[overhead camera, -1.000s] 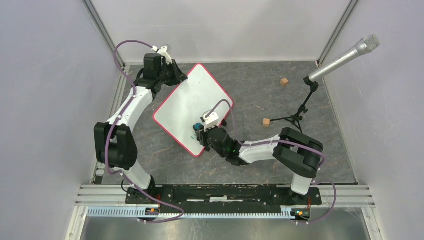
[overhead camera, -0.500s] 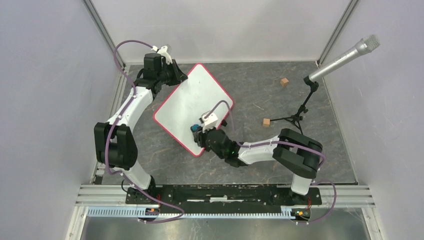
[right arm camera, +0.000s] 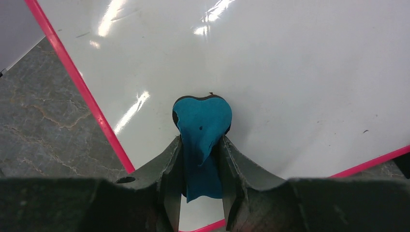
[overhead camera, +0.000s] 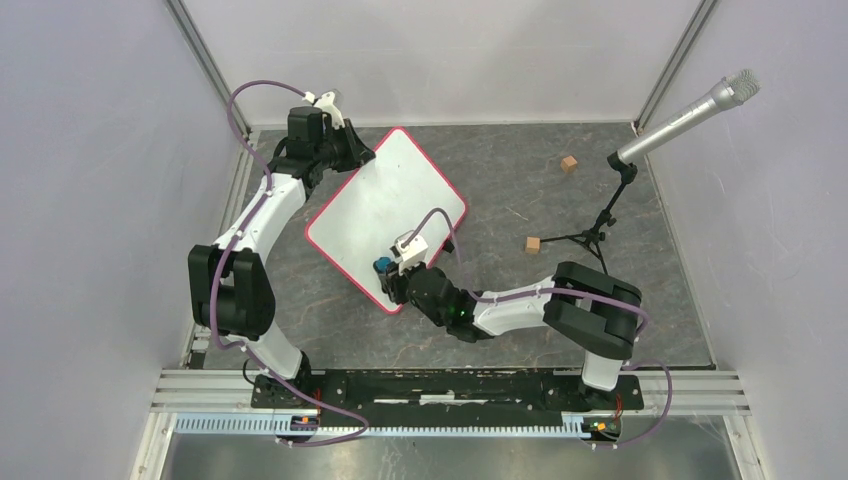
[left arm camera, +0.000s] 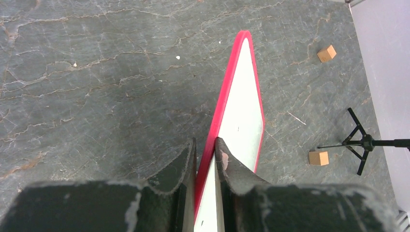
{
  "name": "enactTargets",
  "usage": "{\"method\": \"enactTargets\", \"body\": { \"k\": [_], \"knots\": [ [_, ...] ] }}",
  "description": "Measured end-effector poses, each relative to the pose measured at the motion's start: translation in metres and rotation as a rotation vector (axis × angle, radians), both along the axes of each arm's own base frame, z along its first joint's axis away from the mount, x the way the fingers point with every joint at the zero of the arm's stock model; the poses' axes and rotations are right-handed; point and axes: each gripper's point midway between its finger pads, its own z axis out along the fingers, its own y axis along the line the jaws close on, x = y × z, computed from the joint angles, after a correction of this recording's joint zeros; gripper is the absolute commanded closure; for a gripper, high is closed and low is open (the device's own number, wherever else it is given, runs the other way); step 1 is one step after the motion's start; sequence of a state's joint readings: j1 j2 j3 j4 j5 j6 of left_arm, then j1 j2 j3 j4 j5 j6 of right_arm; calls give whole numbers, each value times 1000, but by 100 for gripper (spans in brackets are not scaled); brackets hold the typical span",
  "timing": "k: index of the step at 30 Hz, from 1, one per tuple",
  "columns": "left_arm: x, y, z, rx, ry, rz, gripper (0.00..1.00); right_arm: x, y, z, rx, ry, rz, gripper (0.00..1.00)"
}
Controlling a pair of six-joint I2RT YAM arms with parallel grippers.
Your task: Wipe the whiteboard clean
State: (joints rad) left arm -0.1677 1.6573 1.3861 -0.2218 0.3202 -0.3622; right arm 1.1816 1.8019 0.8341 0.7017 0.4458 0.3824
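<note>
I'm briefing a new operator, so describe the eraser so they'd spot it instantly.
Find the large red-rimmed whiteboard left of centre over the grey table. At its near corner the right tool pinches a small eraser against the white surface. It is the only blue thing; the two cubes nearby are tan.

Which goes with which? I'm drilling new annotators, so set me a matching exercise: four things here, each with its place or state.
1 red-rimmed white rectangular whiteboard
2 blue heart-shaped eraser pad
3 silver microphone
4 small tan wooden cube

A lying on the grey table
B clamped at its rim by the left gripper
C mounted on a black tripod
D pinched in the right gripper

Pairs: 1-B, 2-D, 3-C, 4-A
</note>
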Motion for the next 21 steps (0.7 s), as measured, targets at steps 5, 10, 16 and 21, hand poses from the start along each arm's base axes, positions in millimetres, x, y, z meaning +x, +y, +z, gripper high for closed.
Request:
{"method": "enactTargets", "body": {
  "k": [5,10,16,21],
  "knots": [
    [0,0,0,0,0,0,80,0,2,-3,3,5,-10,64],
    [1,0,1,-1,-4,0,80,12,-15,-10,55,57,-74,64],
    [2,-1,2,-2,-12,0,80,29,-36,-19,84,101,-140,64],
    [1,0,1,-2,-5,-1,80,13,-25,-16,48,60,-101,64]
  ]
}}
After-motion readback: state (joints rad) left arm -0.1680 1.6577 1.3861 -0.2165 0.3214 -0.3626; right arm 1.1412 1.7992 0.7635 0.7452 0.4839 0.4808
